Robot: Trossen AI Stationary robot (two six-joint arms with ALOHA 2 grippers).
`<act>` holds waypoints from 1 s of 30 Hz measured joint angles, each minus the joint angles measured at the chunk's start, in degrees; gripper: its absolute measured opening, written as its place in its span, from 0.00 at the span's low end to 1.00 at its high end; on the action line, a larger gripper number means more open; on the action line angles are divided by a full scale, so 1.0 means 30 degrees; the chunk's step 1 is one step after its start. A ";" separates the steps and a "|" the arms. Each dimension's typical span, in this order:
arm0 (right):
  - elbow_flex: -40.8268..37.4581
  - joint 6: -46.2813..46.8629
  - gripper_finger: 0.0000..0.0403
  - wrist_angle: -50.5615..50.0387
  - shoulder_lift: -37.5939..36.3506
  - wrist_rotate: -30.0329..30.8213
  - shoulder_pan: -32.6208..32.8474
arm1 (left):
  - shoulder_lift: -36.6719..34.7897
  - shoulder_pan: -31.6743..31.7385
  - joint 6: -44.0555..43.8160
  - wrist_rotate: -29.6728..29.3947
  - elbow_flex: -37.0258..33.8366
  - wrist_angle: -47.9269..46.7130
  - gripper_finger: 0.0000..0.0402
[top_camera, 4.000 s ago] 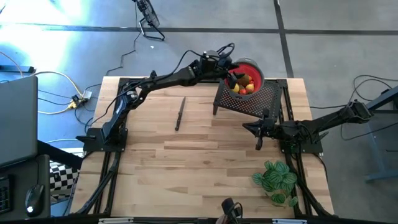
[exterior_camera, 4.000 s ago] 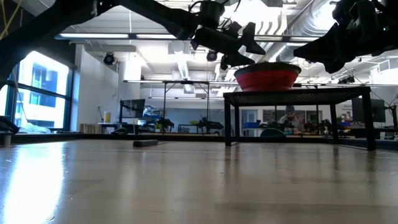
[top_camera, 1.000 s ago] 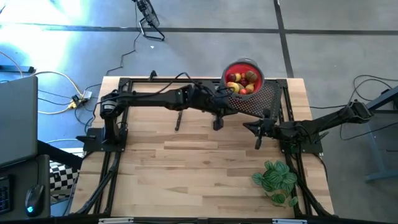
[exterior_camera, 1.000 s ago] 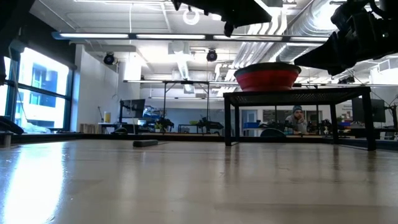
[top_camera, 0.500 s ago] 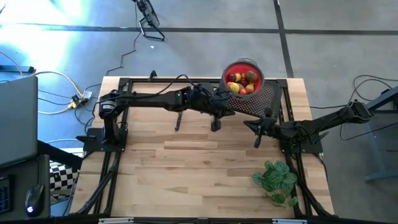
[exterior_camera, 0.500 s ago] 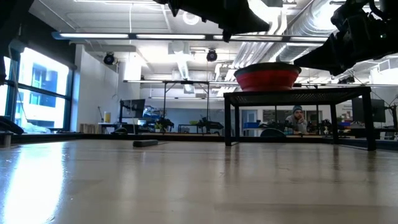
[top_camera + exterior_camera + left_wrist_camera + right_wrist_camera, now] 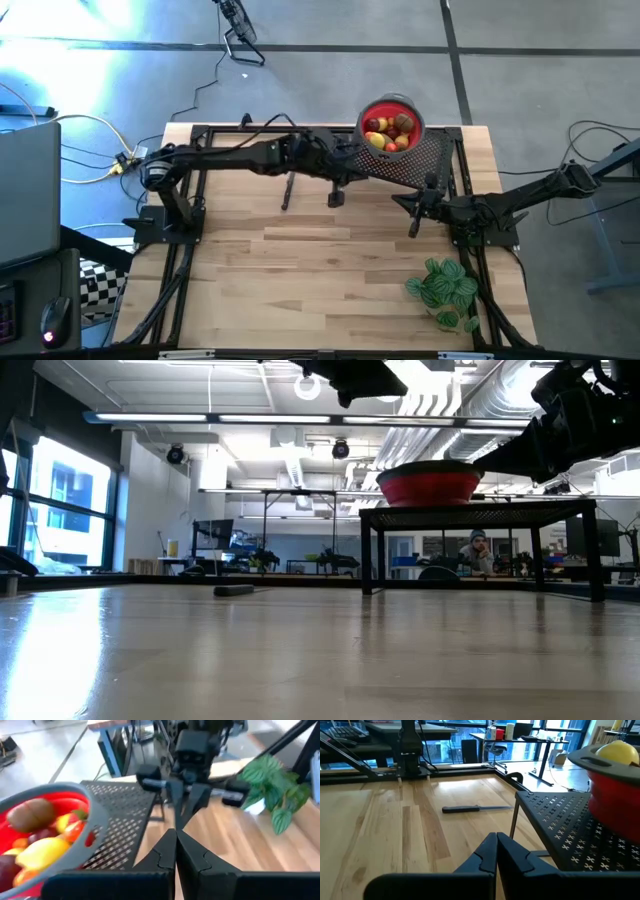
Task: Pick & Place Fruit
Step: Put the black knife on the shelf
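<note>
The fruit [image 7: 388, 133] is a heap of yellow, red, brown and orange pieces lying in the red bowl [image 7: 409, 108], which stands on a black mesh rack [image 7: 418, 163] at the table's far right. In the left wrist view the fruit [image 7: 35, 837] fills the bowl [image 7: 87, 837]. My left gripper [image 7: 337, 197] hangs shut and empty above the table, just left of the rack. My right gripper [image 7: 400, 205] stays shut and empty near the rack's near edge, pointing toward the table's left. The two shut grippers face each other: my left [image 7: 176, 834], my right [image 7: 496, 838].
A thin dark knife [image 7: 289, 184] lies on the wood left of the rack, also seen as the knife [image 7: 475, 809]. A green leafy plant [image 7: 444, 291] stands at the near right. The rack [image 7: 480, 515] stands on legs. A person [image 7: 478, 550] sits far behind.
My left gripper has drawn back from the rack toward the table's near side, rising slightly and turning clearly; its arm has folded back with it. The bowl and fruit have stayed in place.
</note>
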 joint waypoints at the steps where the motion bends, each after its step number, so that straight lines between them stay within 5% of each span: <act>1: 0.0000 0.0000 0.01 -0.0100 0.0000 0.0000 -0.0006 | -0.0034 -0.0075 -0.0197 0.0011 -0.0467 0.0679 0.00; 8: 0.0000 -0.0023 0.01 -0.0170 0.0000 0.0000 -0.0006 | -0.0366 -0.0663 -0.1393 0.0053 -0.3452 0.4200 0.00; 30: 0.0000 -0.0058 0.01 -0.0128 0.0000 -0.0166 0.0001 | -0.0277 -0.0652 -0.1794 0.0080 -0.3514 0.3965 0.00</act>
